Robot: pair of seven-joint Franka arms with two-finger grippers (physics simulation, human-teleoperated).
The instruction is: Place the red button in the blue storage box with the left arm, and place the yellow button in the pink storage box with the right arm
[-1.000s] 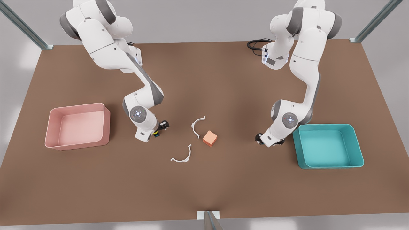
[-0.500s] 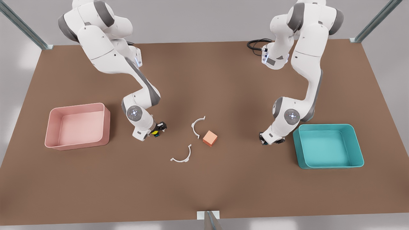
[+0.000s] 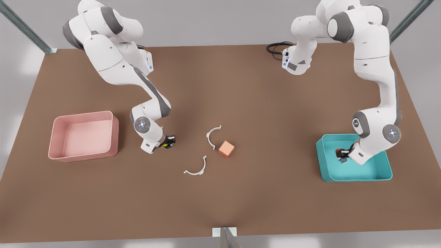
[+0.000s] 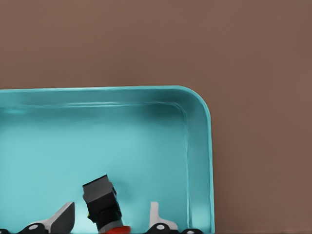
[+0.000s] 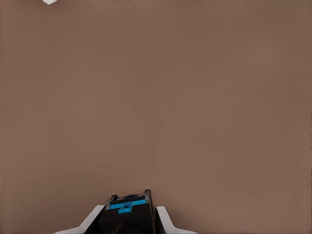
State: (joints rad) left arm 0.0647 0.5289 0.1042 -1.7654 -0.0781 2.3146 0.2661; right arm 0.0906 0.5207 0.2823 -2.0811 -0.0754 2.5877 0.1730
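The red button (image 4: 101, 200), dark base outward, hangs tilted over the floor of the blue storage box (image 4: 199, 127), between the spread fingers (image 4: 62, 218) of my left gripper (image 4: 109, 220), which do not touch it. In the front view the left gripper (image 3: 343, 155) is inside the blue storage box (image 3: 355, 179) at the front view's right, with the red button (image 3: 339, 151) at its tip. My right gripper (image 3: 168, 142) is shut on the yellow button (image 3: 166, 145), low over the table to the right of the pink storage box (image 3: 82, 155). Its fingers clamp the yellow button's dark base (image 5: 127, 212).
An orange cube (image 3: 226, 149) and two white curved clips (image 3: 212, 135) (image 3: 196, 169) lie at the table's middle, between the arms. A black cable (image 3: 275, 46) lies at the far edge.
The left arm swung from the table beside the blue box to inside it, and its fingers now stand apart from the red button. The right gripper shifted slightly toward the pink box with the yellow button.
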